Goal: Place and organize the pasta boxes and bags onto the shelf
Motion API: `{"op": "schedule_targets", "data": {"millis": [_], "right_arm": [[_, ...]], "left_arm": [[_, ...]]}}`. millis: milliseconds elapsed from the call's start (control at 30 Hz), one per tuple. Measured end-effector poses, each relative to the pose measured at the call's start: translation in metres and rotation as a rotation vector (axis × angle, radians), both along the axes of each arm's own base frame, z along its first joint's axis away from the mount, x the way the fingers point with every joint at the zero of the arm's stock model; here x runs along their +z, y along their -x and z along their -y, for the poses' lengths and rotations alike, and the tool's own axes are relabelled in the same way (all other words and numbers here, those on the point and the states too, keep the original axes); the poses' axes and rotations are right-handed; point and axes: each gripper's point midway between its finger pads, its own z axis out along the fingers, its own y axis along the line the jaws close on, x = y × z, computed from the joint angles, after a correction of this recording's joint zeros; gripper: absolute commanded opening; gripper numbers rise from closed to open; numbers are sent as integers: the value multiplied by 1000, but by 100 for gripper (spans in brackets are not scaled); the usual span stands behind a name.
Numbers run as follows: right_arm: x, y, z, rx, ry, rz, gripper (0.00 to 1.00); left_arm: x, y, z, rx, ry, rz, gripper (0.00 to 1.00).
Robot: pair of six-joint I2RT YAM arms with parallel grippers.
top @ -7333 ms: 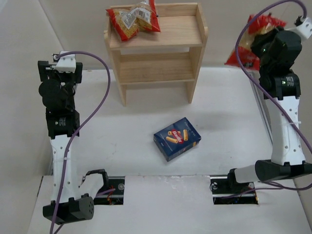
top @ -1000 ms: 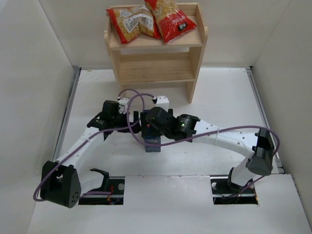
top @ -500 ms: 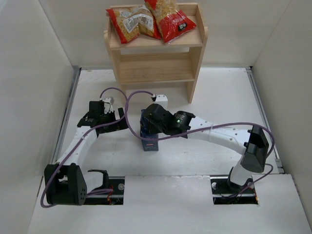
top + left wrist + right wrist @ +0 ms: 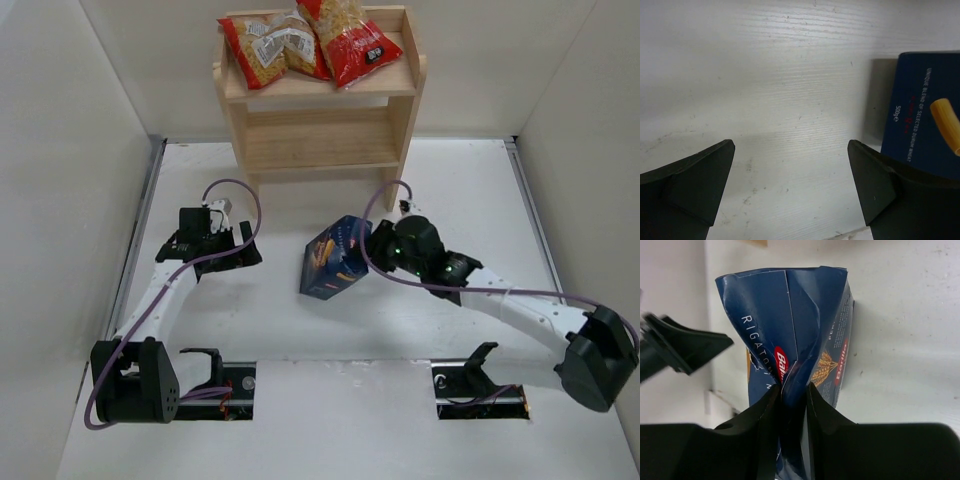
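Note:
The dark blue pasta box [image 4: 328, 264] is tilted in the middle of the table, in front of the shelf [image 4: 320, 140]. My right gripper [image 4: 368, 248] is shut on its right end. In the right wrist view the gripper [image 4: 792, 395] pinches the box [image 4: 790, 325] so that the cardboard is creased. My left gripper [image 4: 246, 250] is open and empty, left of the box and apart from it. In the left wrist view its gripper [image 4: 790, 175] frames bare table, with the box [image 4: 922, 110] at the right. Two red bags [image 4: 265, 45] [image 4: 350, 40] lie side by side on the shelf's top tier.
The shelf's lower tier [image 4: 320, 150] holds nothing. White walls [image 4: 70, 150] close in the table on the left, right and back. One left finger [image 4: 685, 347] shows in the right wrist view, left of the box.
The right arm has swung to the right with the box, which now leans over instead of standing on end. The left gripper has stayed put. Earlier, the second bag reached the top tier.

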Motion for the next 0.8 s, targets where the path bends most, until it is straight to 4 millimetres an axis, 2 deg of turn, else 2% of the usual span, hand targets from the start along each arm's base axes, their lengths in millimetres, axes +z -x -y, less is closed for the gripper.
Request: {"op": "schedule_targets", "data": {"millis": [200, 367, 500, 667, 800], "right_arm": [[-9, -14, 26, -130, -291, -25, 0], [0, -19, 27, -144, -395, -17, 0], [26, -17, 21, -111, -481, 27, 0], [79, -13, 21, -76, -621, 143, 0], [108, -11, 19, -55, -710, 211, 0]], "left_arm": [[0, 0, -1, -7, -5, 3, 100], [0, 0, -1, -10, -7, 4, 100], [0, 0, -1, -12, -10, 6, 100], [0, 0, -2, -15, -12, 7, 100], [0, 0, -2, -17, -14, 8, 100]]}}
